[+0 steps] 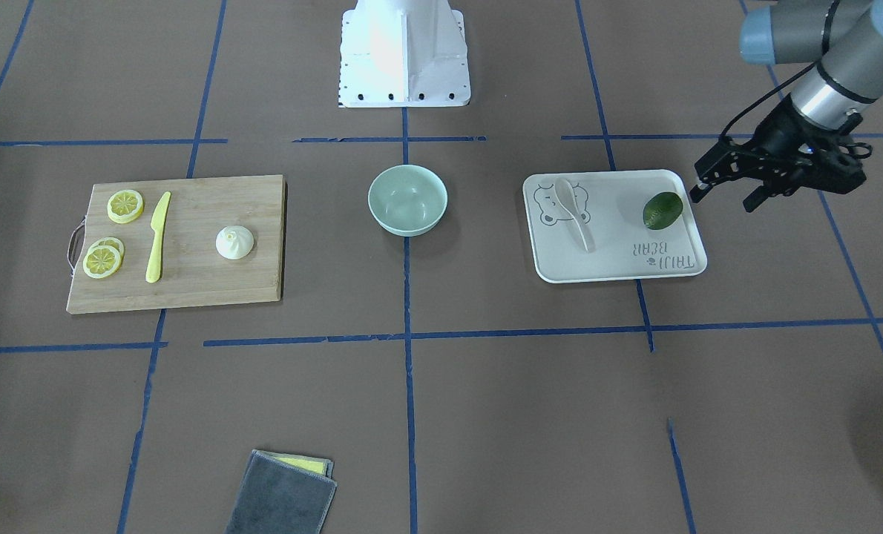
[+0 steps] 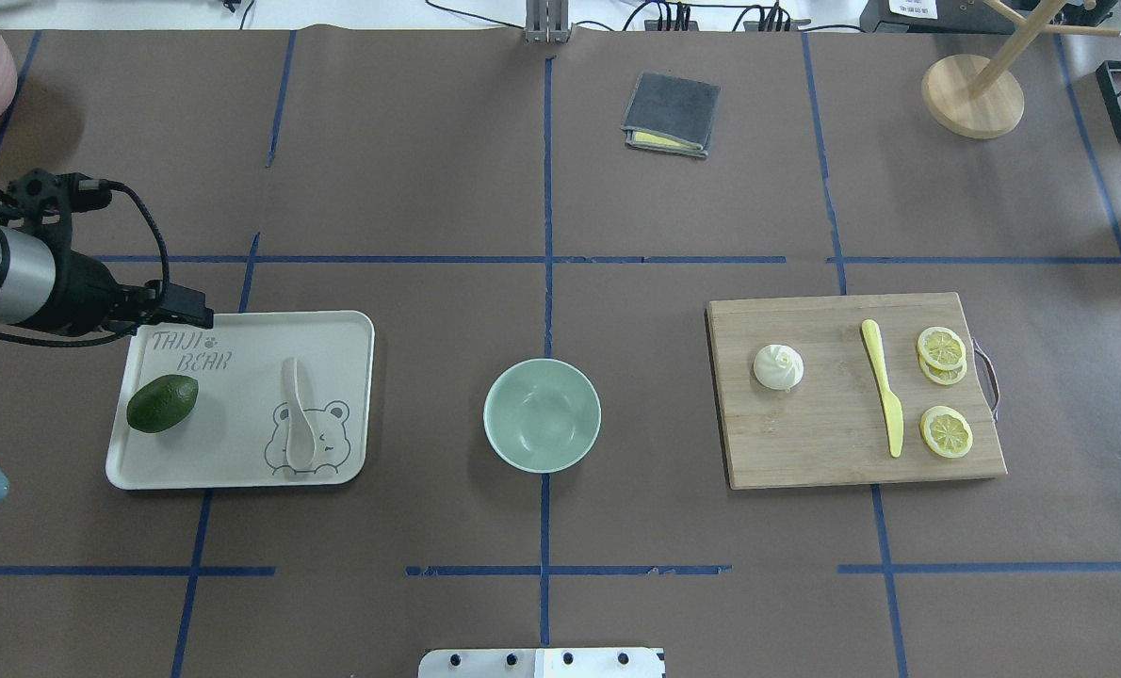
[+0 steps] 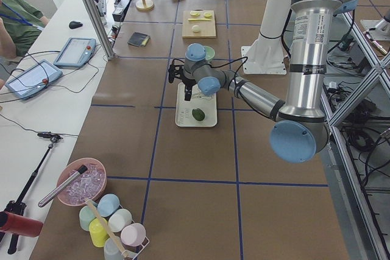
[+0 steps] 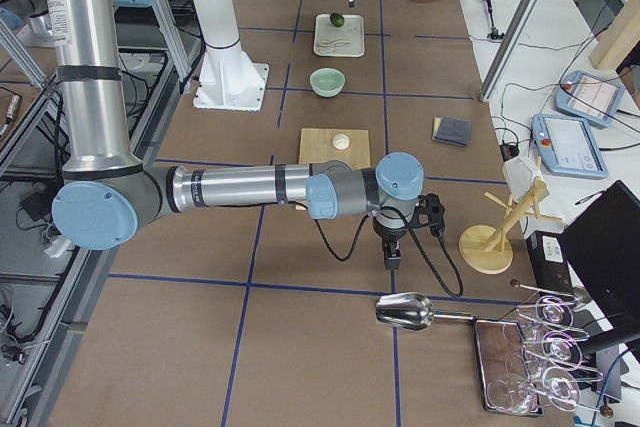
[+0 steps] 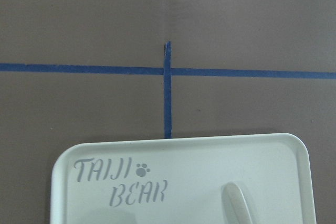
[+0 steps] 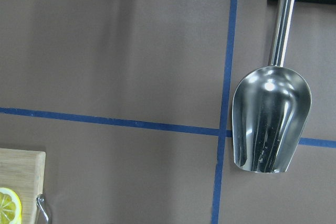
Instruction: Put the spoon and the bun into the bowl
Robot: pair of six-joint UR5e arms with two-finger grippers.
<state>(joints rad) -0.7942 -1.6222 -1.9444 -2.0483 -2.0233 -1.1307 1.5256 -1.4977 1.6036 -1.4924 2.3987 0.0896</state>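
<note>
The off-white spoon (image 1: 575,215) lies on the white bear-print tray (image 1: 619,274), and its handle end shows in the left wrist view (image 5: 236,203). The white pleated bun (image 1: 234,242) sits on the wooden cutting board (image 1: 189,289). The mint-green bowl (image 1: 407,200) stands empty at the table's middle. My left gripper (image 1: 723,199) is open and empty. It hovers by the tray's far corner, beside a dark green fruit (image 1: 662,210). My right gripper (image 4: 391,257) shows only in the right side view. It hangs over the bare table beyond the board, and I cannot tell whether it is open.
A yellow plastic knife (image 1: 157,237) and lemon slices (image 1: 125,205) lie on the board left of the bun. A grey folded cloth (image 1: 282,497) lies at the operators' edge. A metal scoop (image 6: 270,124) and a wooden stand (image 2: 972,94) are near my right gripper.
</note>
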